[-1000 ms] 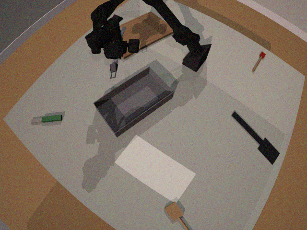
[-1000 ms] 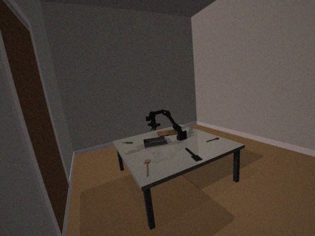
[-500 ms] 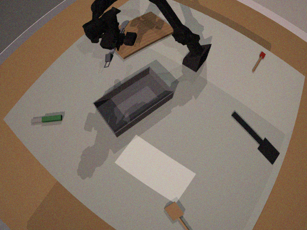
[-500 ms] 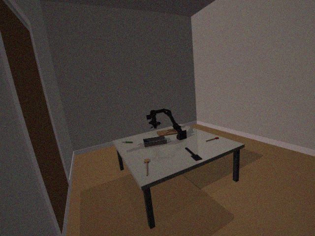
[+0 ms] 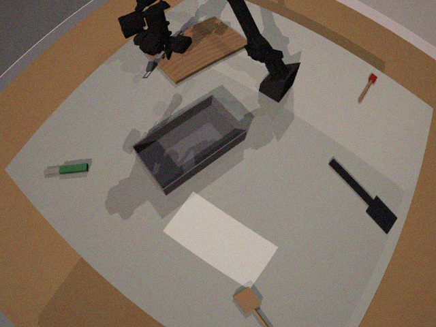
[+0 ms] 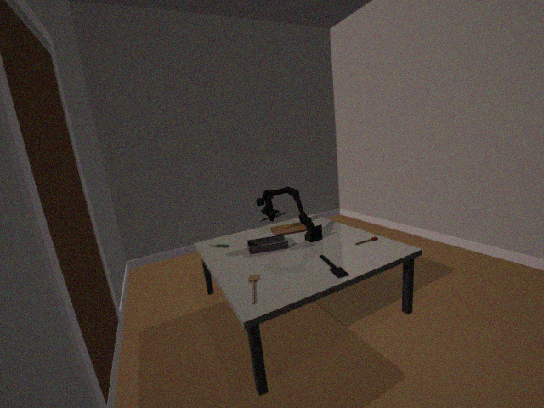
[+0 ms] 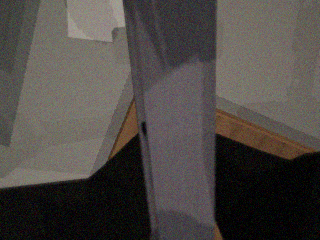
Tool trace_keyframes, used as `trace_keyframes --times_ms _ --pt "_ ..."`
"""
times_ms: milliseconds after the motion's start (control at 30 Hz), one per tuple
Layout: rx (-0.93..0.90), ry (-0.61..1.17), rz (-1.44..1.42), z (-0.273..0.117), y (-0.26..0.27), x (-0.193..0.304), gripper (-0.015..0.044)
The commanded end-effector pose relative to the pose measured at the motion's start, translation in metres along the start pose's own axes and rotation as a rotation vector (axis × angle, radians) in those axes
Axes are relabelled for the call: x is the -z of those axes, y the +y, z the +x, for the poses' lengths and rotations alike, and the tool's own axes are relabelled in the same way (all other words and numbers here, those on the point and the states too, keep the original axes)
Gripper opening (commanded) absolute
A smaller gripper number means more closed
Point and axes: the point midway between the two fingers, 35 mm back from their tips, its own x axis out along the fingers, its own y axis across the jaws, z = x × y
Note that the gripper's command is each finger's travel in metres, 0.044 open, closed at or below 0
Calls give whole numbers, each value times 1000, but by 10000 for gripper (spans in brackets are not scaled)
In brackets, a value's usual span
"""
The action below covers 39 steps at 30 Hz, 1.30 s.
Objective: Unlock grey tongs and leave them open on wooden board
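The grey tongs are in my gripper, off the roasting tin. My gripper is shut on them, with a black finger on each side in the wrist view. In the exterior view they look roughly level, high above the table. In the top view they show near the left end of the wooden board, one end sticking out past the board's edge. Whether the tongs are locked cannot be seen. The roasting tin stands empty on the table.
The arm's base stands right of the board. A green-handled tool lies left of the tin. A white rectangle, a black spatula, a red-tipped tool and a square-headed wooden tool lie farther off.
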Motion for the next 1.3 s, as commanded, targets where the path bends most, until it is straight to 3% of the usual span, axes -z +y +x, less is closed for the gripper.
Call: trace_keyframes --times_ms 0,1267 --pt "-6 -13 56 -1 -7 19 -150" --pt "104 -29 477 -29 -27 158 -150"
